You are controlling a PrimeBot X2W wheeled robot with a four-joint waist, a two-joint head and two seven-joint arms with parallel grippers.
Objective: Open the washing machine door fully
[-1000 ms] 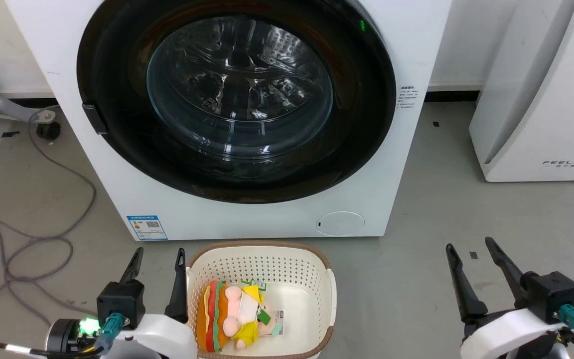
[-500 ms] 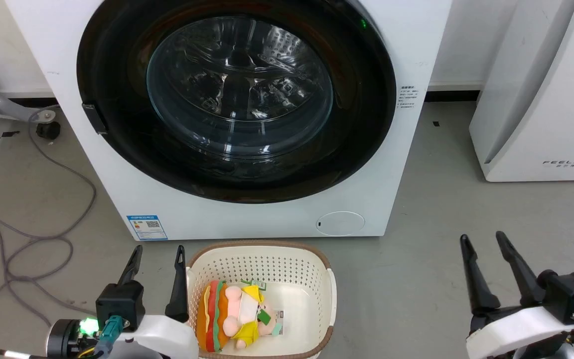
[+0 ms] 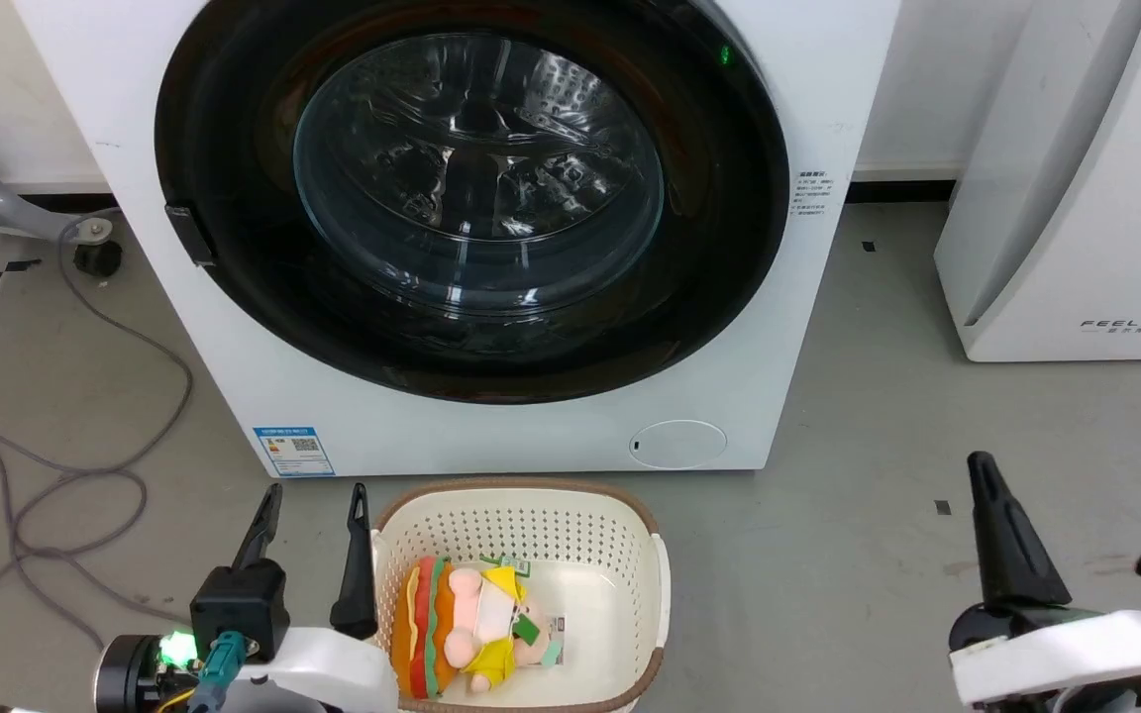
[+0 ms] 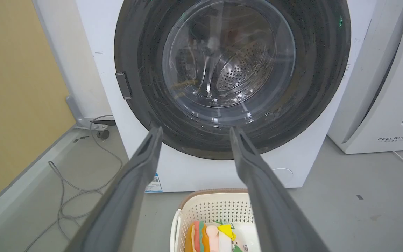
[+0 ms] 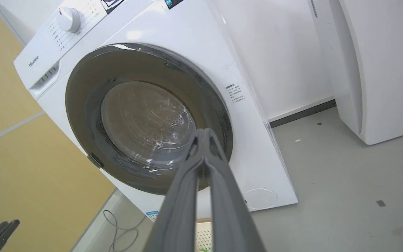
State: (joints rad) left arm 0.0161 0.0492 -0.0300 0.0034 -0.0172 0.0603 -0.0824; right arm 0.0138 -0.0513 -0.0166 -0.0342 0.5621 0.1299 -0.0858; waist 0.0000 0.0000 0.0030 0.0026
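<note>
The washing machine door (image 3: 476, 178) is a glossy black disc with a clear glass bowl, lying closed and flush against the white machine (image 3: 491, 436). A small dark latch (image 3: 189, 233) sits on its left rim. Low at the left, my left gripper (image 3: 317, 492) is open and empty, its fingers pointing at the door from beside the basket. My right gripper (image 3: 983, 465) is shut on nothing, low at the right above the floor and well short of the machine. The left wrist view frames the door (image 4: 229, 59) between open fingers (image 4: 196, 130). The right wrist view shows pressed-together fingers (image 5: 203, 132) before the door (image 5: 145, 119).
A cream perforated basket (image 3: 655, 564) holding a plush toy (image 3: 471, 624) stands on the floor right in front of the machine. A white appliance (image 3: 1076, 198) stands to the right. Grey cables (image 3: 65, 475) and a caster (image 3: 95, 257) lie at the left.
My right gripper has closed its fingers from wide open and shifted to the right. The left gripper and the door have not moved.
</note>
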